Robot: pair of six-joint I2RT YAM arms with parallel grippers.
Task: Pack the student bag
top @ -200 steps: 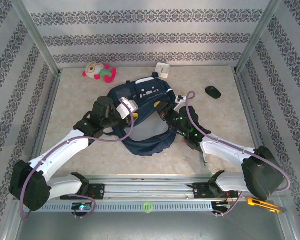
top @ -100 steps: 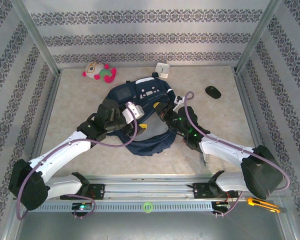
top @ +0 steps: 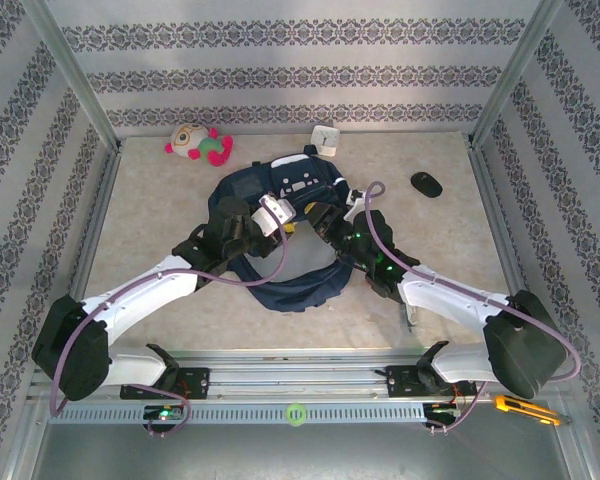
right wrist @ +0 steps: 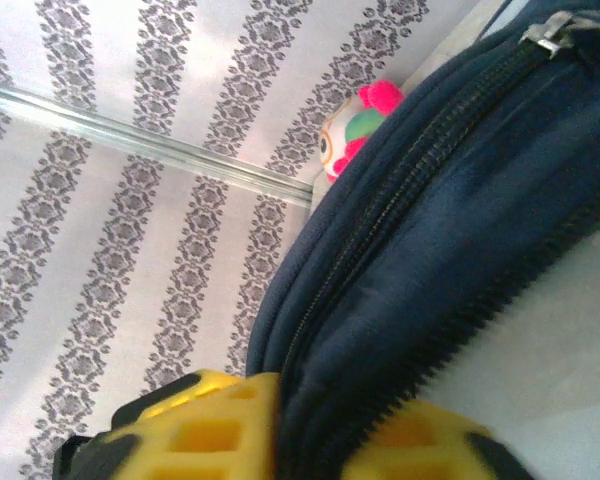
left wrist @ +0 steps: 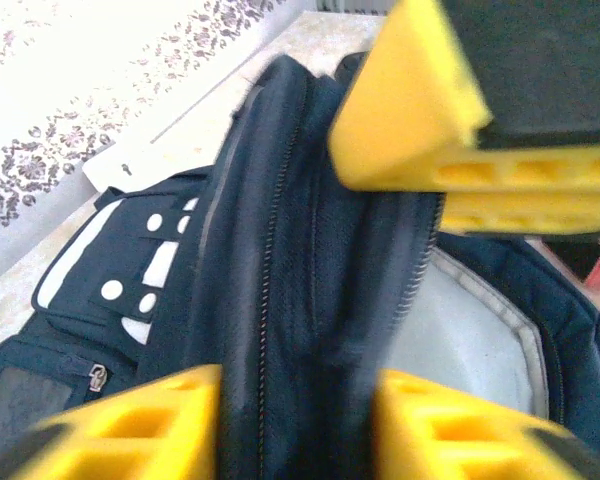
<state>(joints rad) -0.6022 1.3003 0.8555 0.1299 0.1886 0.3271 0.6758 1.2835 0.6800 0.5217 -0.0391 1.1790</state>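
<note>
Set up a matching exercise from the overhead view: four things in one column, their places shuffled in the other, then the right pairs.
1 student bag
2 plush toy
3 black oval object
4 yellow cutter

A near right corner
B middle of the table
C far left, close to the back wall
D right of the bag, far half

Pairs: 1-B, 2-C, 3-D, 4-A

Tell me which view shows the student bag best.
Top external: nearly the whole student bag is in frame, with its outline and white-patched front readable. Left wrist gives a close-up of its zipper edge, grey lining and part of the white-patched front. Right wrist gives a close-up of a zippered navy fold.
</note>
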